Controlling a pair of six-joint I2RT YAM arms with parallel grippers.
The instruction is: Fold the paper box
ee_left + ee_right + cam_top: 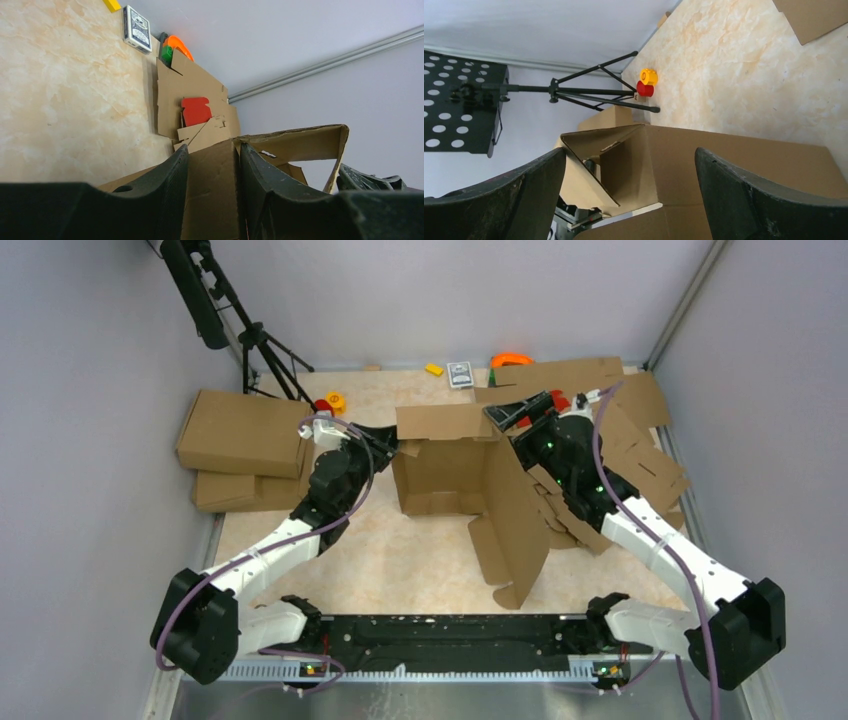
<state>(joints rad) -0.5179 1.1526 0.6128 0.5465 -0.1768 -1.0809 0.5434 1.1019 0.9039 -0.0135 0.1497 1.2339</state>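
At the middle of the counter [400, 560], the paper box [450, 475] stands half-formed between my arms. My left end effector [390, 447] pinches its left wall, half closed on the cardboard; my right end effector [515, 415] gapes wide by the far right corner, holding nothing. The left wrist view shows the wall between my fingers [170, 175].
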